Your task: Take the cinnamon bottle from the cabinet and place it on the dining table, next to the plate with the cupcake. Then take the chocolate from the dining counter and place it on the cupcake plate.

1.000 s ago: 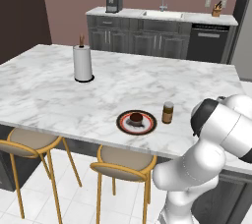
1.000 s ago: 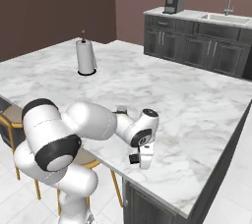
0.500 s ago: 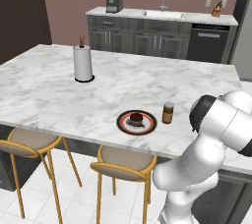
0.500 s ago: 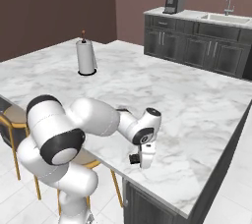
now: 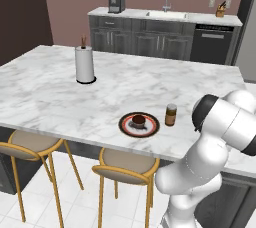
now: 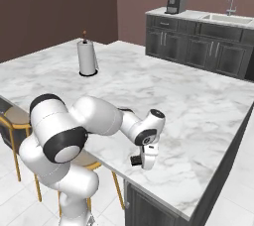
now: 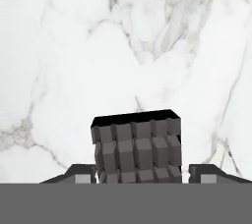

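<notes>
Two dark fingertips (image 7: 81, 171) flanked the chocolate (image 7: 136, 150) at 9 and 3 o'clock, close against its sides, though whether they gripped it could not be told. Its moulded squares bore no readable writing. It lay on the dining table (image 5: 50, 97), between the gripper (image 6: 144, 162) fingers. The cinnamon bottle (image 5: 171, 115) stood at 3 o'clock beside the plate (image 5: 139, 124) holding the cupcake (image 5: 137, 121); its label was unreadable.

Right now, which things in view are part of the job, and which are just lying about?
Job: jar, standing beside the plate; cupcake on that plate; chocolate on the marble table, between the gripper fingers.

Lying about: paper towel roll, coffee machine, sink faucet, stools.
</notes>
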